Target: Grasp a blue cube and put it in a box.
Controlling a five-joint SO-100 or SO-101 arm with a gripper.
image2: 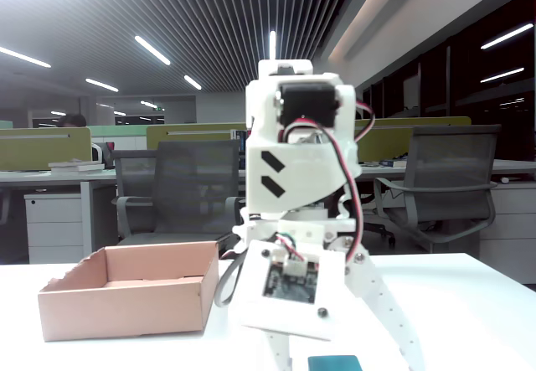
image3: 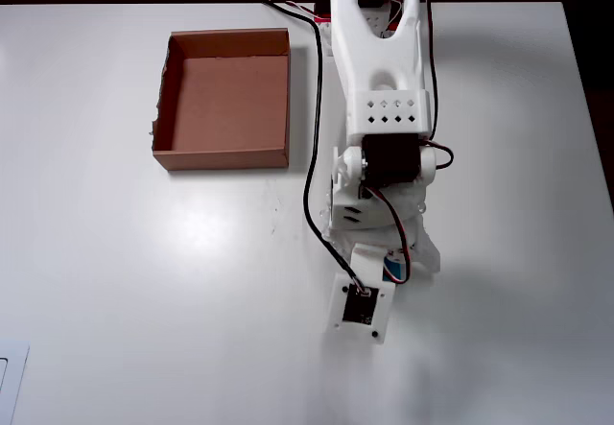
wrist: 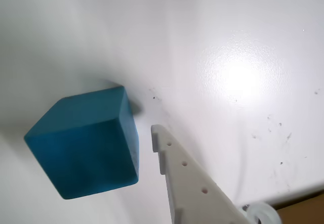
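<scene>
The blue cube (wrist: 83, 143) sits on the white table, tilted in the wrist view, just left of one white finger (wrist: 187, 178); the other finger is out of that view. In the fixed view my gripper (image2: 347, 356) is open and lowered over the cube (image2: 335, 363), with a finger on each side and not touching it. From overhead only a sliver of the cube (image3: 395, 270) shows under the wrist. The brown cardboard box (image3: 225, 152) lies empty at the far left, well apart from the gripper. It also shows in the fixed view (image2: 126, 308).
The white table (image3: 144, 281) has bare room in front and to the left. A corner of the box (wrist: 306, 209) shows at the wrist view's bottom right. A black cable (image3: 312, 156) hangs beside the arm. Office chairs and desks stand behind.
</scene>
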